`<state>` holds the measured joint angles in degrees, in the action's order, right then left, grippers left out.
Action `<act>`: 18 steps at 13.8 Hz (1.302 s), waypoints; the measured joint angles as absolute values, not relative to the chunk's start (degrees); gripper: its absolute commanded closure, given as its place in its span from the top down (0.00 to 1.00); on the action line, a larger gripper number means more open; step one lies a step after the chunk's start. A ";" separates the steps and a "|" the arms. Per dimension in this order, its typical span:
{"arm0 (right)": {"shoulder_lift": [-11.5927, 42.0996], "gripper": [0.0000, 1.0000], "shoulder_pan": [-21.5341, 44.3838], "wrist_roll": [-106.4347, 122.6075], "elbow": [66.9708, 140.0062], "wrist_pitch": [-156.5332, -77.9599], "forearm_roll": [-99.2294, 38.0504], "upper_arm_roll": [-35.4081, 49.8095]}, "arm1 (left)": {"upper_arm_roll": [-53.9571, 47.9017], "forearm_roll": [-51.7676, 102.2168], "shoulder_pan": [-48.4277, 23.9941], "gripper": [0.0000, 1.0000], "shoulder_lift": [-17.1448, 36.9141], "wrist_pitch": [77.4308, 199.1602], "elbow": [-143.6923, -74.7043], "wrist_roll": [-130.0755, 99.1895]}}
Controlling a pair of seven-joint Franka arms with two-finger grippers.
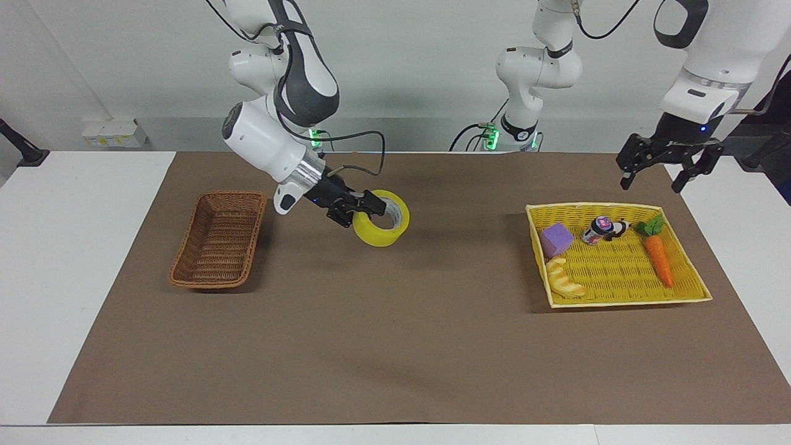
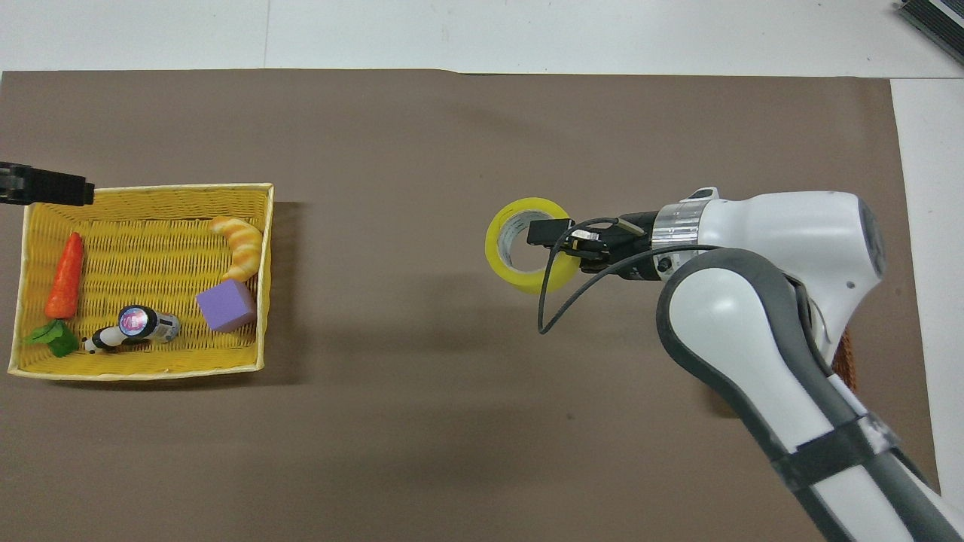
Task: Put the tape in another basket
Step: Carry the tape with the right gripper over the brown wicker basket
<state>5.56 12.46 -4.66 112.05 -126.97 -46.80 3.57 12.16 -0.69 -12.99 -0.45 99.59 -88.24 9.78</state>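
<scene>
Tape (image 1: 381, 227) hangs mid-frame, clamped by our right gripper (image 1: 361, 210); upper right, our left gripper (image 1: 666, 165) is spread wide, empty.

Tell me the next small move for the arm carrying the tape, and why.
Probably keep carrying it toward the wicker basket. The right tool grips the tape by its wall, above the brown mat and short of the basket, which looks empty. The left tool is moving away, open and raised at its own end of the table, near the yellow tray.

Right gripper (image 1: 363, 209) is raised with its fingers clamped; left gripper (image 1: 666, 169) hangs high at its own end, fingers spread.
</scene>
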 measured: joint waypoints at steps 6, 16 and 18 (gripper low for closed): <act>5.52 0.00 9.47 -13.24 106.96 -118.06 -25.40 3.39 | 12.38 -1.60 -7.79 1.00 -0.63 89.58 -82.65 16.31; 4.17 0.00 0.04 -12.09 103.32 -106.48 -9.95 3.17 | 11.76 -1.51 -5.90 1.00 -2.12 87.76 -82.27 17.77; 4.03 0.00 -3.06 -8.34 103.79 -104.89 -9.89 3.13 | 11.58 -1.21 -5.89 1.00 -2.12 87.64 -82.32 17.25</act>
<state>4.03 -3.06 -8.34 103.79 -104.89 -9.89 3.13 11.58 -1.21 -5.89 -2.12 87.64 -82.32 17.25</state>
